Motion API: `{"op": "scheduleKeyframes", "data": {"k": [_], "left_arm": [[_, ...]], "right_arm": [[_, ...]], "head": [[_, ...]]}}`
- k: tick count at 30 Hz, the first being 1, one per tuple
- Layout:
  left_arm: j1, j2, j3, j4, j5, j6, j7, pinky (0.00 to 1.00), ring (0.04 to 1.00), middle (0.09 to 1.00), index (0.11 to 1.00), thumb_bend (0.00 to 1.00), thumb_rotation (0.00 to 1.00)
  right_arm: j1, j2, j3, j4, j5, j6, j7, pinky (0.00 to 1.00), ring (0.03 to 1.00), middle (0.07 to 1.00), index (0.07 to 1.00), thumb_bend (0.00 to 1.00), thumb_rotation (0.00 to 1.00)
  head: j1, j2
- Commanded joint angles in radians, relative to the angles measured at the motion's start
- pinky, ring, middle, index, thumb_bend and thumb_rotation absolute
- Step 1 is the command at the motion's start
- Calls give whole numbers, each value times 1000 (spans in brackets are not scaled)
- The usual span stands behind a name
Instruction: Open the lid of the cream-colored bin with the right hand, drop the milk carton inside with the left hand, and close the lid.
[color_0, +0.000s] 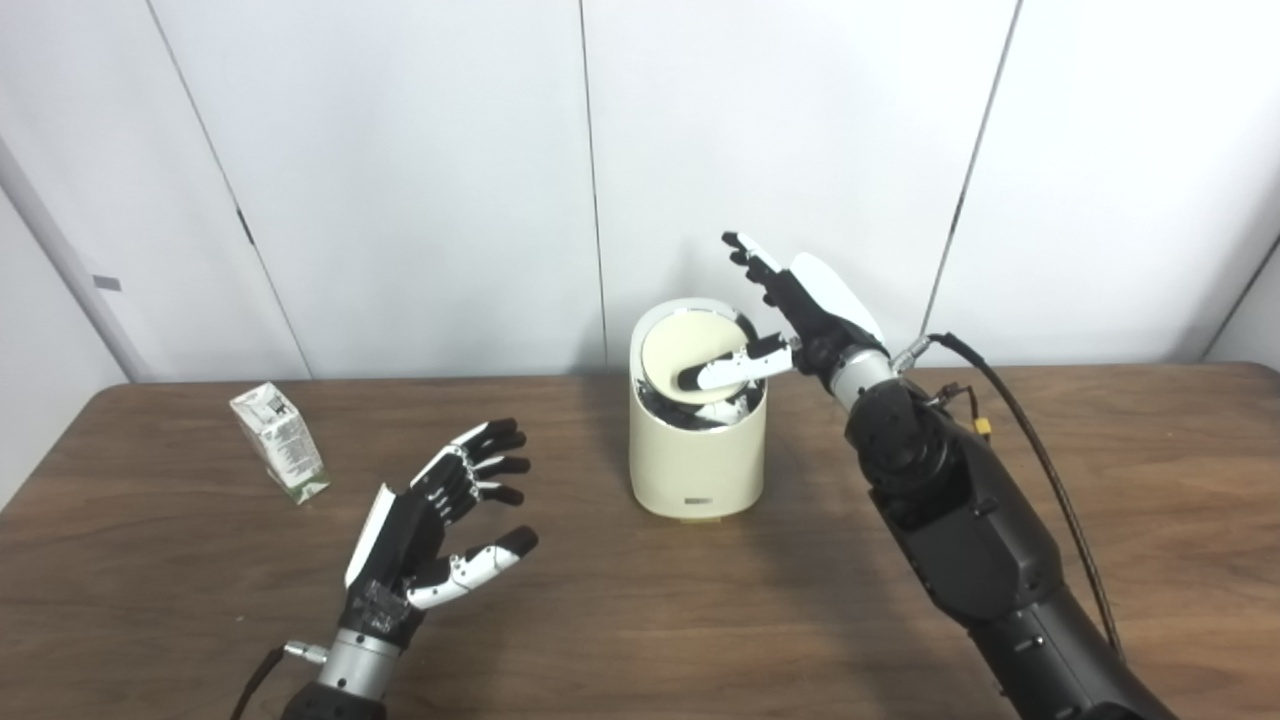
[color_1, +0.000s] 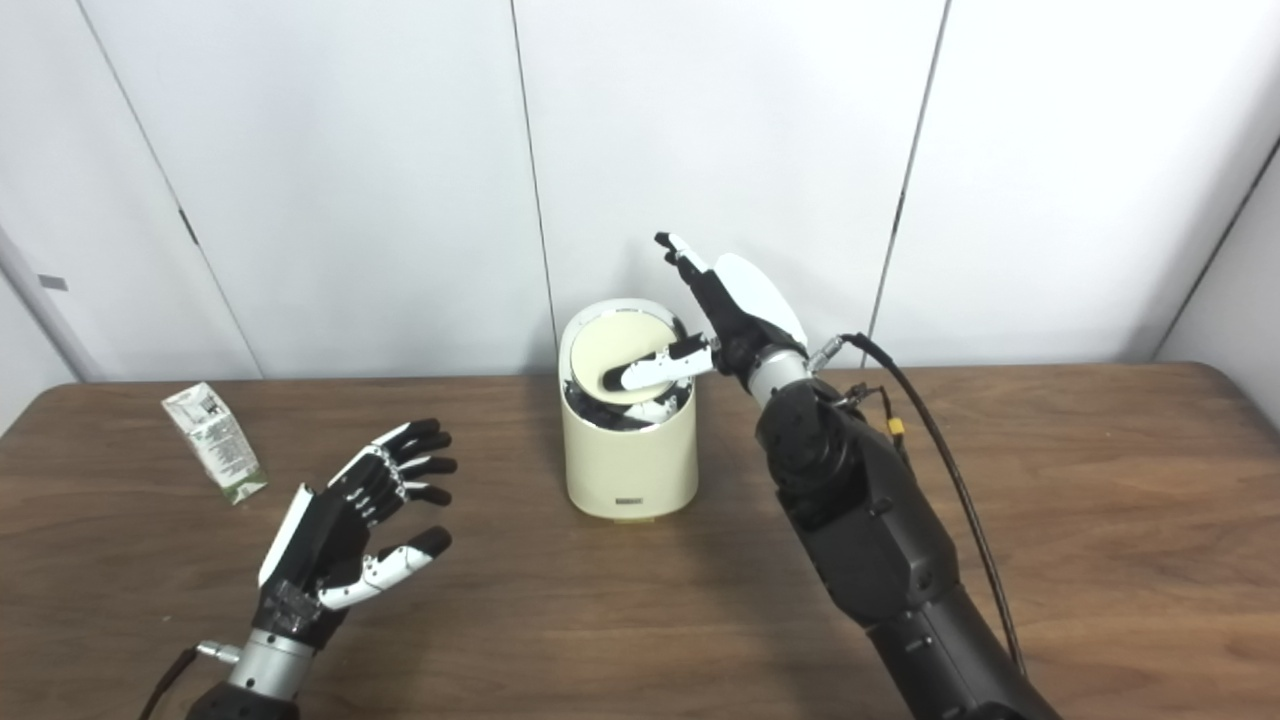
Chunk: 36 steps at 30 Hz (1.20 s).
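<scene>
Worktop (color_0: 640, 620): brown wood, carries everything.
Bin (color_0: 697, 470): centre, lid (color_0: 690, 352) tilted inward.
Right hand (color_0: 790, 310): fingers spread, thumb pressing lid.
Left hand (color_0: 440, 520): spread, empty.
Milk carton (color_0: 280, 442): far left, probably light, crushable; take its flat sides.

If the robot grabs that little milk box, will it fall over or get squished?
The milk carton is narrow and taller than wide, and it already seems to lean, so a sideways nudge would probably tip it. It looks like thin printed card, so a hard squeeze may dent it. Its flat sides should give the left hand an easy hold.
</scene>
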Motion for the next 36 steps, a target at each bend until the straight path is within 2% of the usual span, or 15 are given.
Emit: {"op": "scheduleKeyframes", "data": {"k": [1,12,17,24,26,30,33,36], "left_arm": [[36,-23,-15,25,-15,-28,2,635,760,828,866,720,284],[36,-24,-15,21,-26,-28,-16,643,760,828,864,708,272],[37,-26,-13,18,-29,-28,-25,645,760,828,865,709,269],[35,-31,-13,18,-30,-27,-26,647,762,826,866,698,250],[36,-34,-15,14,-27,-28,-23,641,758,824,863,702,254],[33,-34,-16,18,-27,-28,-24,643,761,826,864,702,262],[33,-34,-16,15,-23,-28,-22,642,761,830,865,702,268],[32,-35,-14,14,-25,-28,-24,640,761,827,865,702,275]], "right_arm": [[-36,-12,2,-22,-17,-6,-4,829,925,949,970,931,340],[-36,-12,2,2,-17,4,-5,828,933,952,971,919,337],[-39,-15,5,11,-28,16,-8,776,923,951,967,895,341],[-37,-16,14,16,-47,36,-10,752,904,942,955,871,311],[-34,-18,31,17,-67,50,-6,733,899,937,951,868,301],[-26,-23,77,21,-132,91,26,751,884,933,943,845,219],[-15,-9,72,15,-161,100,64,780,894,947,939,829,174],[-10,-4,60,3,-162,100,81,787,897,953,939,816,173]], "head": [[0,2],[-1,3],[-4,7],[-5,13],[-4,14],[0,15],[3,17],[0,16]]}}
